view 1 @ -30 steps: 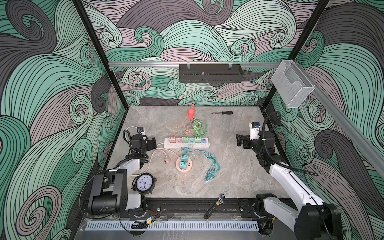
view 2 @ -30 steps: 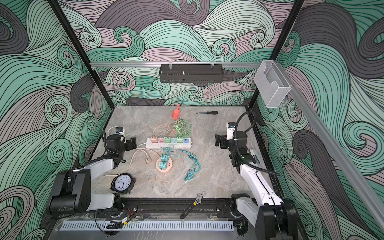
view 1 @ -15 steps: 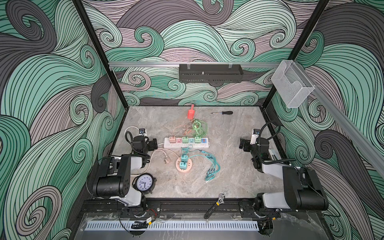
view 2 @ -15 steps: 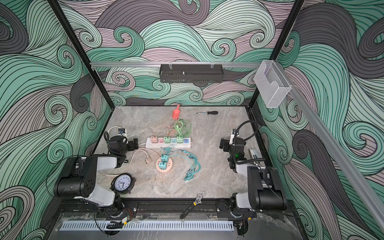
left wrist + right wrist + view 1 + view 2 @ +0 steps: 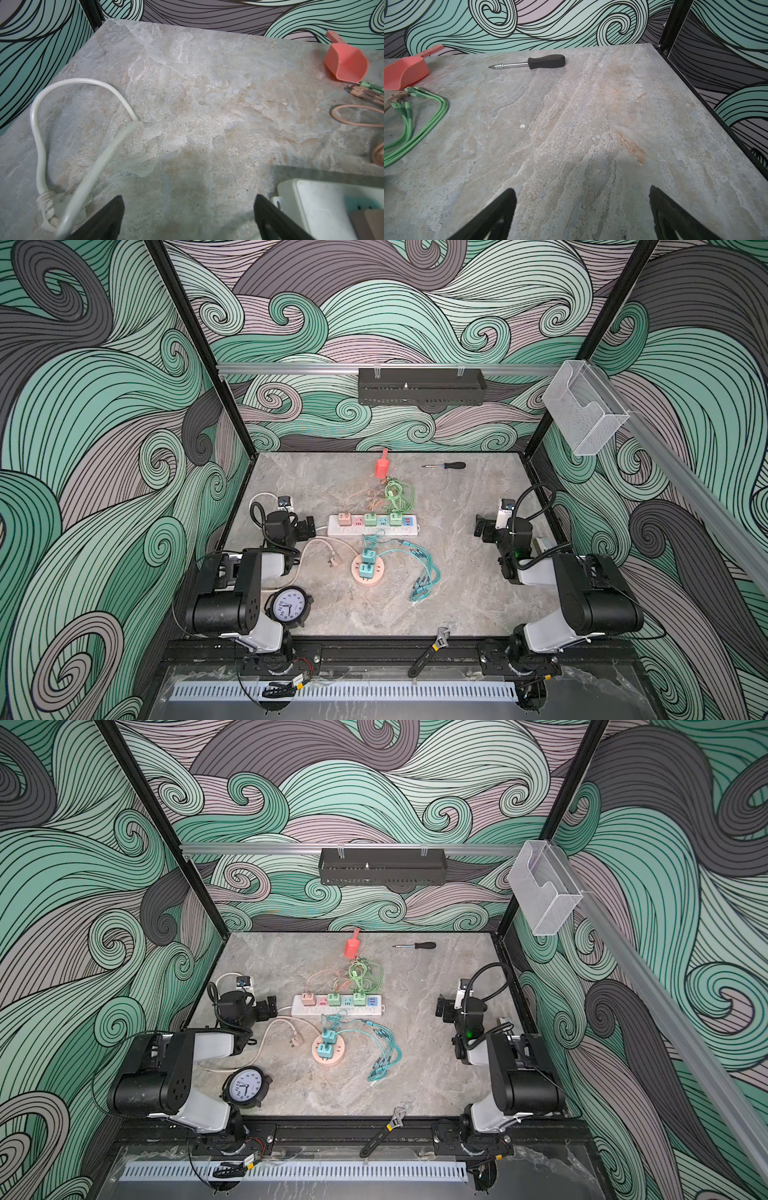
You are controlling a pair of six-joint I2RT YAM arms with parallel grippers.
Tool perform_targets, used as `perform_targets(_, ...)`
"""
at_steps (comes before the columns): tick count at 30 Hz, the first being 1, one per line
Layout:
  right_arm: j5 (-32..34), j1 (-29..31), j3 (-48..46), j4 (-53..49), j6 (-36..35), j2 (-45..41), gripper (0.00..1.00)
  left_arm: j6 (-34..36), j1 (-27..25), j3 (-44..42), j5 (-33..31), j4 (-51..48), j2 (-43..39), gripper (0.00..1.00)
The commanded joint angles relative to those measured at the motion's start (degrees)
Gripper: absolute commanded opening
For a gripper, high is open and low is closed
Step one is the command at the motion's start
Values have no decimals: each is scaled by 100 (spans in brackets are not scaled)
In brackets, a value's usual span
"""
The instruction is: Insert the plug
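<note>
The beige plug (image 5: 335,561) lies loose on the worktop (image 5: 457,605), in no socket, and its cord arcs back toward the left arm. It sits between the left end effector (image 5: 306,527) and the round pink socket base (image 5: 368,582), near the base.

Two teal cube chargers (image 5: 365,562) are seated in that base. Their teal cables (image 5: 424,576) fan out to the right.

Behind them, the white power strip (image 5: 353,531) carries pink and green cube chargers. Green cables (image 5: 400,494) are coiled behind it.

The left end effector hovers at the strip's left end, spread wide with nothing between its fingers. In the left wrist view a white cord (image 5: 39,128) loops beside it.

The right end effector (image 5: 581,190) is well apart on the right. It is equally wide and empty, over bare worktop.

A red scoop (image 5: 381,467) and a screwdriver (image 5: 446,465) lie at the back. A clock (image 5: 286,608) and an adjustable wrench (image 5: 432,649) are at the front.
</note>
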Motion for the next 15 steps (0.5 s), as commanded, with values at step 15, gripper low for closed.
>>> perform_targets(15,244,142,231,-101,-148,-25,99,46,31,129,-74,124,-7,99)
